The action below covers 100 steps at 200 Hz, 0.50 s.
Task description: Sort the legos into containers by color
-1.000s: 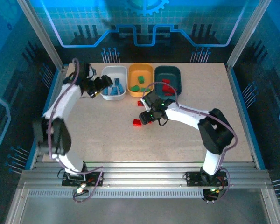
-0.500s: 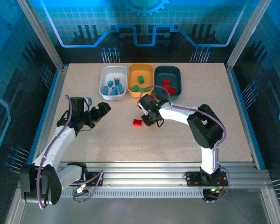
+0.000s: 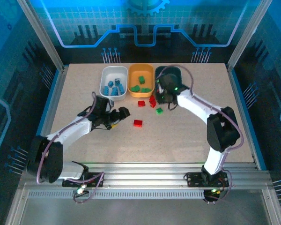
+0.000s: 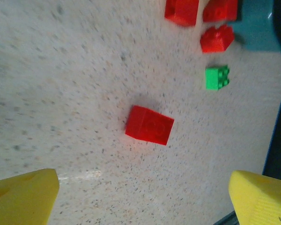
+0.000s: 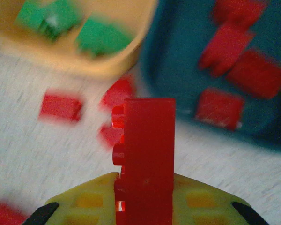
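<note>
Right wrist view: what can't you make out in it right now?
- Held red studded plastic brick: lower end cut off by the bottom edge; it hides the table behind it.
- Red bricks in the dark teal plastic tray: blurred, studs unreadable.
- Green bricks in the orange-yellow plastic tray: blurred, cut off by the top edge, so count unclear.

Three trays stand side by side at the far edge of the tabletop (image 3: 201, 136): one white tray (image 3: 102, 86), one orange-yellow tray (image 3: 140, 95) and one dark teal tray (image 3: 177, 74). The white tray holds about five blue bricks (image 3: 113, 88), too small for an exact count. The orange-yellow tray holds three green bricks (image 3: 141, 78). The dark teal tray holds four tray red bricks (image 5: 220, 108), all blurred. Four loose red bricks (image 4: 150, 125) (image 4: 217, 38) (image 4: 181, 10) (image 4: 220, 9) and one loose green brick (image 4: 217, 77) lie on the tabletop. One held red brick (image 5: 147, 140) sits clamped in the right gripper (image 5: 145, 197).
</note>
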### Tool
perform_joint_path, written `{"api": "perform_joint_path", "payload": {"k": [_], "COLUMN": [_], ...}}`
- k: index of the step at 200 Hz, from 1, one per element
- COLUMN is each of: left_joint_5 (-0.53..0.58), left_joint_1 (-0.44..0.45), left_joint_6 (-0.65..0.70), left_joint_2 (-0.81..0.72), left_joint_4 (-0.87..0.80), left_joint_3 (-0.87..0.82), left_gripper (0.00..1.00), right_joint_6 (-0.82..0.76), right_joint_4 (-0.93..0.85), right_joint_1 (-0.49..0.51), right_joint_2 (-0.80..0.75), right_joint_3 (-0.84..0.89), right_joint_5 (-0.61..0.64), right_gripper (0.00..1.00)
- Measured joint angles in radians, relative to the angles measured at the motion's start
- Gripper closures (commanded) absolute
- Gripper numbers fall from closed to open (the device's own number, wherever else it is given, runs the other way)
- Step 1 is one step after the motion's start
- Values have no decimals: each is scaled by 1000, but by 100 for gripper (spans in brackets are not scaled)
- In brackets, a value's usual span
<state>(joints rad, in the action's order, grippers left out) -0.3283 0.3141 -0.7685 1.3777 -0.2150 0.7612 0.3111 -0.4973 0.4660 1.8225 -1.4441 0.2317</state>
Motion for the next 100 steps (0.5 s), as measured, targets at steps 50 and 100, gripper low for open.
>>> {"api": "perform_joint_path", "payload": {"k": [50, 100], "left_joint_5": [14, 35], "left_joint_1": [69, 71], "left_joint_6": [-12, -10], "left_joint_2": [87, 91], "left_joint_4": [3, -16], "left_joint_3": [24, 53], "left_gripper": [6, 4], "right_joint_6": [31, 36], "right_joint_4": [-51, -74], "right_joint_1": [-172, -185], "right_joint_2": [295, 270], "right_joint_3": [-316, -281], "right_joint_5": [-44, -83], "right_gripper": [60, 41]}}
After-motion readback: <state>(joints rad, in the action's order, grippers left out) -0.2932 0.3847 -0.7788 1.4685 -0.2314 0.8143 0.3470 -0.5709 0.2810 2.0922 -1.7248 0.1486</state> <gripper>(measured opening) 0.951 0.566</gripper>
